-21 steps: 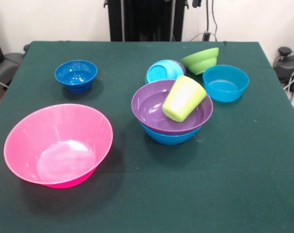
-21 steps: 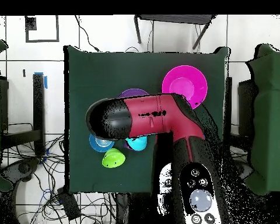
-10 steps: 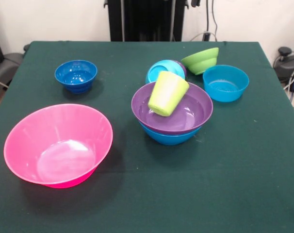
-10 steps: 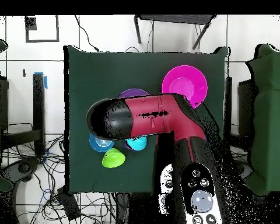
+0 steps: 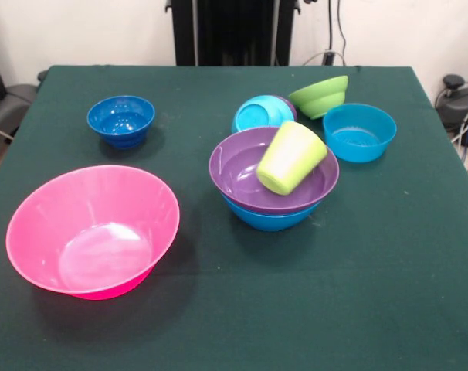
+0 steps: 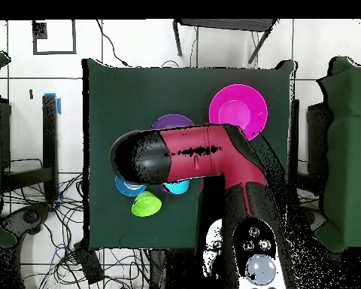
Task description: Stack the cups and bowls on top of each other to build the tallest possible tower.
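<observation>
1. You have the purple bowl (image 5: 253, 174) nested in the blue bowl (image 5: 269, 218) at the centre of the front view, slightly right; only the blue one's lower wall shows beneath the purple rim.
2. The lime green cup (image 5: 290, 157) lies tilted inside the purple bowl, mouth up and to the right against the bowl's upper right rim, base down toward the bowl's middle.
3. Just above that pair, a turquoise bowl (image 5: 259, 113) lies tipped on its side, its bottom facing you. A sliver of something purple shows at its right edge; you cannot tell what it is.
4. Right of it, the lime green bowl (image 5: 320, 95) sits tilted, near the upper right of the table (image 5: 218, 309).
5. A second turquoise bowl (image 5: 359, 131) stands upright on the right side, just below the lime green one.
6. The small dark blue bowl (image 5: 120, 120) stands upright at upper left, well apart from the rest.
7. The huge pink bowl (image 5: 91, 229) sits at lower left, standing upright.
8. In the overhead view, the red and black arm (image 6: 202, 154) spans the middle of the table and covers most of the bowls.
9. Pincer: hidden under the arm overhead and out of the front view, so you cannot tell whether it is spread or closed.
</observation>
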You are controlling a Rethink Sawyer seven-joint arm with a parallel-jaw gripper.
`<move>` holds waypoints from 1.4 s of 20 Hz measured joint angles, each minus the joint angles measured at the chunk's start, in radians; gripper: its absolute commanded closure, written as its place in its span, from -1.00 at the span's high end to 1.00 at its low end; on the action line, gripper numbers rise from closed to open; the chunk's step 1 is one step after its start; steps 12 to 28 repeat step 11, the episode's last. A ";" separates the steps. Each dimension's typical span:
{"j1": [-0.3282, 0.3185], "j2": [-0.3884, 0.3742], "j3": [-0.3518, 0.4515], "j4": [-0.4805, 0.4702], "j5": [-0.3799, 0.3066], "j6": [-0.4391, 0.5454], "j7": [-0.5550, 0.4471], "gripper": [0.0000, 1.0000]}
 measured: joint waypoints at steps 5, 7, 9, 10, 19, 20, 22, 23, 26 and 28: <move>-0.005 -0.045 -0.002 0.047 -0.001 -0.013 0.000 1.00; -0.005 -0.072 -0.006 0.076 -0.001 -0.024 0.000 1.00; -0.005 -0.092 -0.011 0.100 -0.001 -0.037 0.000 1.00; -0.006 -0.105 -0.013 0.115 -0.002 -0.045 0.000 1.00; -0.007 -0.123 -0.015 0.136 -0.002 -0.059 0.000 1.00; -0.007 -0.123 -0.015 0.136 -0.002 -0.059 0.000 1.00; -0.007 -0.123 -0.015 0.136 -0.002 -0.059 0.000 1.00; -0.007 -0.123 -0.015 0.136 -0.002 -0.059 0.000 1.00; -0.007 -0.123 -0.015 0.136 -0.002 -0.059 0.000 1.00; -0.007 -0.123 -0.015 0.136 -0.002 -0.059 0.000 1.00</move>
